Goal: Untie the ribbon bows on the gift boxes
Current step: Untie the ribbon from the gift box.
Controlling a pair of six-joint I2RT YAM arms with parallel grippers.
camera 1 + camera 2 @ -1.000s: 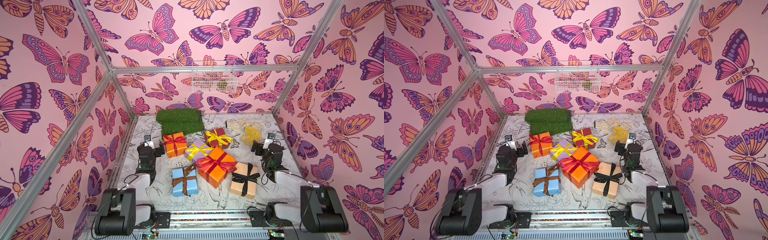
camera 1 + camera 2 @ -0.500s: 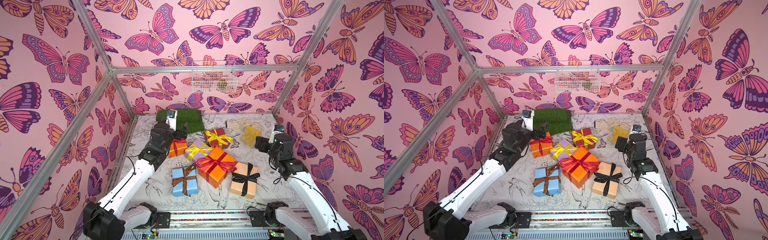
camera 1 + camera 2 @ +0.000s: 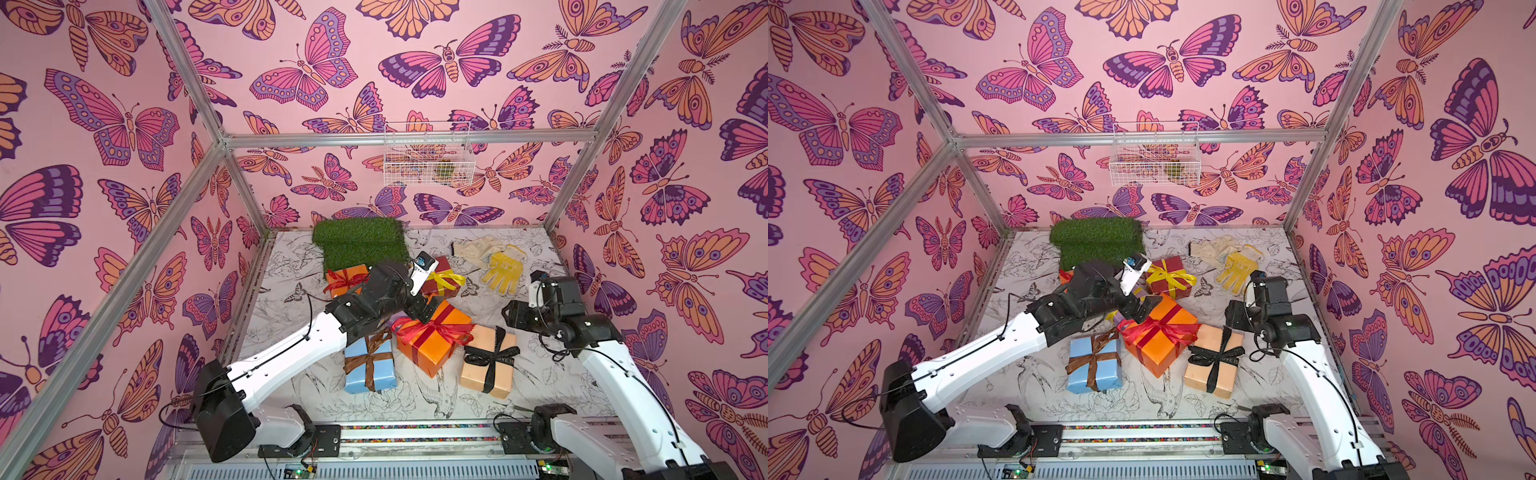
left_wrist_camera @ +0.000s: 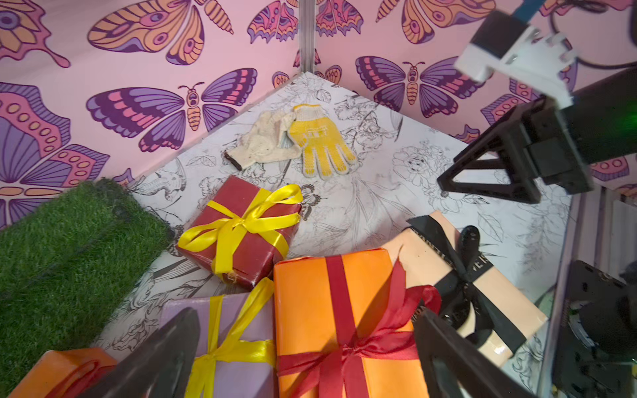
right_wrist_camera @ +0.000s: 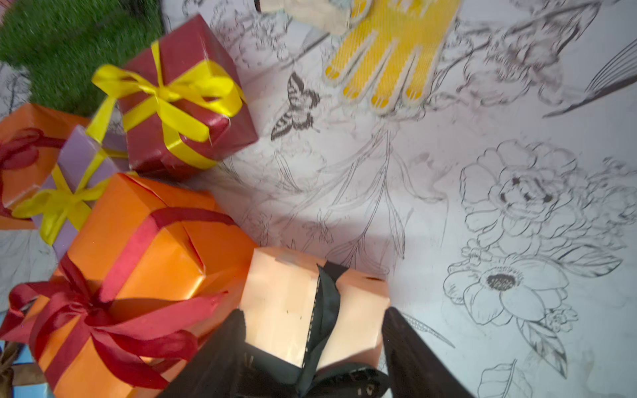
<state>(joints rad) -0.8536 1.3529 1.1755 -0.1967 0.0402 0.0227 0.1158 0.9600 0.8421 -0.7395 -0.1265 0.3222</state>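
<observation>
My left claw [image 4: 305, 320] is spread wide right over the big orange box [image 3: 440, 358] and its red bow [image 3: 432, 331]. My right claw [image 5: 313, 312] is half spread just beside that box, over the peach box [image 3: 473, 374] with the black bow [image 3: 492, 357], both bows tied

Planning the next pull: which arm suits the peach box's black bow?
Right, likely: the right gripper straddles the black ribbon on the peach box; the left gripper hangs over the big orange box.
</observation>
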